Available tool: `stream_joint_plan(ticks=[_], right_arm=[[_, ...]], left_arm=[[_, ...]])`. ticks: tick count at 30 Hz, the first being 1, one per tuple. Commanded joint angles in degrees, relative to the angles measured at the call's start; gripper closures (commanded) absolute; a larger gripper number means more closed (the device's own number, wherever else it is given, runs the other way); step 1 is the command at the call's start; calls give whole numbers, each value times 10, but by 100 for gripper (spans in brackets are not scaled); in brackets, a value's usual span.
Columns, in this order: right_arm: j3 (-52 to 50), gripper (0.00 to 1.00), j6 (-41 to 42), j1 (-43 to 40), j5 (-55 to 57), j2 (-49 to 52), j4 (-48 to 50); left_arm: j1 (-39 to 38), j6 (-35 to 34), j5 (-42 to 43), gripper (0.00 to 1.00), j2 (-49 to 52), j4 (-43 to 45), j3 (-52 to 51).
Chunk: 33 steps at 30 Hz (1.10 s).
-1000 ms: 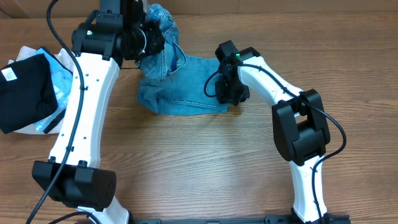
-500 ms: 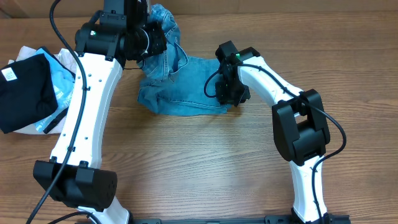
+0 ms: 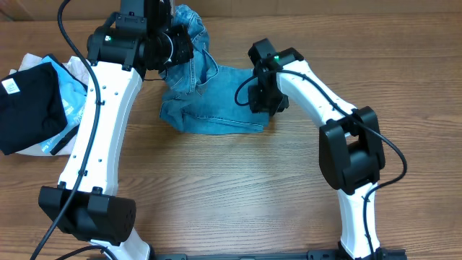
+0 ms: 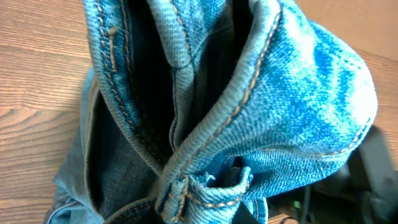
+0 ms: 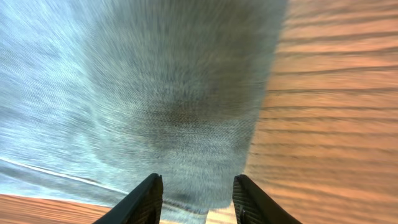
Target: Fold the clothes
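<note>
The light-blue jeans (image 3: 209, 101) lie bunched at the back middle of the table, with one end pulled up into a hump (image 3: 189, 29). My left gripper (image 3: 175, 49) is shut on that raised part. In the left wrist view the denim (image 4: 298, 93) fills the frame, and a folded waistband with a belt loop (image 4: 205, 193) hides the fingers. My right gripper (image 3: 263, 101) hovers over the jeans' right edge. In the right wrist view it (image 5: 199, 199) stands open, both dark fingers (image 5: 146, 199) above the blurred denim edge (image 5: 186, 112), with nothing pinched.
At the far left lies a black garment with a white tag (image 3: 29, 108) on top of a cyan cloth (image 3: 72, 97) and pale cloth. Bare wooden table (image 3: 238, 180) stretches in front of the jeans. Both arm bases stand near the front edge.
My right arm has shifted slightly back and left over the jeans' right edge, and its jaws stand as wide as before. The left gripper keeps its hold, nearly still.
</note>
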Motion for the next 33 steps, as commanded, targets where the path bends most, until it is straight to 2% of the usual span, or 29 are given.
stream_joint_plan(ticks=[1,17,19,22,23,24,26,28,33], right_arm=[[26,59,67,-9,45,-57,2],[32,59,90,-83,59,-134,-15],[32,59,86,-85,59,-134,-18],[32,59,82,-94,63,-134,-19],[32,59,82,-99,66,-136,-20],[32,59,82,-107,68,-137,-23],[32,59,82,-123,67,-142,-33],[32,59,79,-139,67,-150,-46],[32,58,45,-163,67,-169,-59]], left_arm=[[-5,-14,12,87,-5,6,6],[-22,-14,12,87,9,8,6],[-37,-14,24,82,20,14,6],[-67,5,105,71,38,51,6],[-78,23,122,61,41,64,6],[-85,35,119,40,44,71,6],[-92,40,79,23,44,73,6],[-89,40,55,23,42,71,6],[-50,40,58,23,34,61,7]])
